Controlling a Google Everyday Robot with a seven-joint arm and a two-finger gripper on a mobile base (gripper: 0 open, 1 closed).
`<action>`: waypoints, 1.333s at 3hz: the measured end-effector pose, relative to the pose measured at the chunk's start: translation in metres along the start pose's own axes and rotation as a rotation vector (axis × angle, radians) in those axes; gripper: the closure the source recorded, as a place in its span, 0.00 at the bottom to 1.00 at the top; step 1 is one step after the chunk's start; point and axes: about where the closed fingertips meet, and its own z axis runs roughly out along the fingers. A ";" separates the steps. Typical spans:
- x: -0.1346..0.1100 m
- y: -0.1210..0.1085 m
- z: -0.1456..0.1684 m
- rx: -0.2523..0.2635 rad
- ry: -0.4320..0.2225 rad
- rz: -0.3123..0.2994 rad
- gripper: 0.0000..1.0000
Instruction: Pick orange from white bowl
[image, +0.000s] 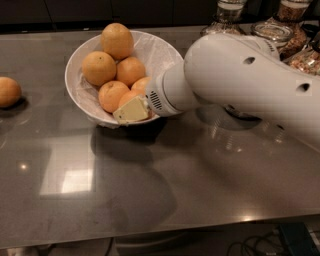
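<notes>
The white bowl (80, 92) with a crinkled lining stands at the back left of the dark table. It holds several oranges: one at the left (99, 67), one in the middle (131, 70), one at the front (111, 95), and a larger, yellower one (117, 40) on top at the back. My gripper (132, 109) reaches in from the right over the bowl's front right rim. Its cream tip lies against an orange (129, 96) at the front right of the pile. My thick white arm (240, 80) hides the bowl's right side.
A lone orange (9, 91) lies on the table at the far left. Glass jars of cereal (295, 22) stand at the back right behind my arm. The table's front edge (160, 235) runs along the bottom.
</notes>
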 end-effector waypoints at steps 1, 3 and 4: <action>-0.010 -0.004 0.004 0.015 -0.025 0.023 0.23; -0.023 -0.007 0.007 0.025 -0.061 0.074 0.20; -0.015 -0.006 0.010 0.024 -0.042 0.106 0.18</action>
